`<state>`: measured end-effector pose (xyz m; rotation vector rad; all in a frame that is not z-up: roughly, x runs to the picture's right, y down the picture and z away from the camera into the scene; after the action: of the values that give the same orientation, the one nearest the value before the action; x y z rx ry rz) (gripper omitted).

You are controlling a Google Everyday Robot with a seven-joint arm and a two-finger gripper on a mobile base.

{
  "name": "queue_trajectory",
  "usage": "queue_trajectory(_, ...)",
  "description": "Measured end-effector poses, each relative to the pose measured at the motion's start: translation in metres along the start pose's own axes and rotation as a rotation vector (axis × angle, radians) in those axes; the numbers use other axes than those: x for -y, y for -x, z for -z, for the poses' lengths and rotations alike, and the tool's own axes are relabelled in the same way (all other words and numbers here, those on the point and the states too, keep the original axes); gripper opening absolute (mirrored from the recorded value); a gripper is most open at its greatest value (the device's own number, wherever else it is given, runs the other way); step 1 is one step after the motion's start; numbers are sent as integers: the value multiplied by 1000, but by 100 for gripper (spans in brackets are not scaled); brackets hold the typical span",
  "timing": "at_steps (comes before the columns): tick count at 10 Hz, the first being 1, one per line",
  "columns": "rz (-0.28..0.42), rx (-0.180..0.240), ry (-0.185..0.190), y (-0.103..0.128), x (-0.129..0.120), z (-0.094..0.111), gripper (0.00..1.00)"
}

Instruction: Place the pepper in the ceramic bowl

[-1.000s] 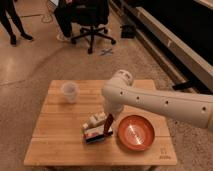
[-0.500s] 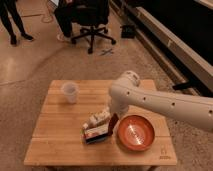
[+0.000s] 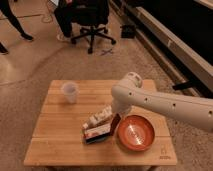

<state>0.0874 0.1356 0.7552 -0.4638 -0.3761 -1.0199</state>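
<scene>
Arm reaches in from the right, elbow high over the surface point(image 3: 60, 137), wrist bent down so the tool point(image 3: 115, 120) ends up low between the flat red-and-white box point(image 3: 97, 132) and the ceramic bowl point(image 3: 136, 134). Tool is mostly hidden under the wrist, and its two sides read as partly apart. A thin dark-red sliver sits right at its tip, and that's the pepper point(image 3: 114, 125). It looks clamped on the pepper, but the actual contact is hidden by the wrist.

Why this pose, as a judgement: carry step. The pepper is held low and close to the bowl's left rim, so a short sideways shift would put it over the dish before release. It is not over the bowl yet, just beside the rim on the box side.

Pepper look: small, slender, elongated, dark red, darker than the bowl and much smaller. It hangs slightly tilted, and only part of it shows.

Bowl: wide, shallow, glossy orange-red with pale streaks inside, nothing in it, near the front right of the surface.

A pale packet point(image 3: 100, 117) lies behind the box, just beside the tool. That is a snag risk, so watch it. A translucent cup point(image 3: 70, 92) stands well apart at the back left, not involved.
</scene>
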Motion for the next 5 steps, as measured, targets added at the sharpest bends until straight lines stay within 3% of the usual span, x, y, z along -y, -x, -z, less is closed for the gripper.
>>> queue_trajectory(2, -50, 12, -4, 4, -6, -5, 27)
queue_trajectory(3, -75, -1, -4, 1, -5, -9, 27)
queue_trajectory(5, -62, 2, -6, 2, 5, -5, 27)
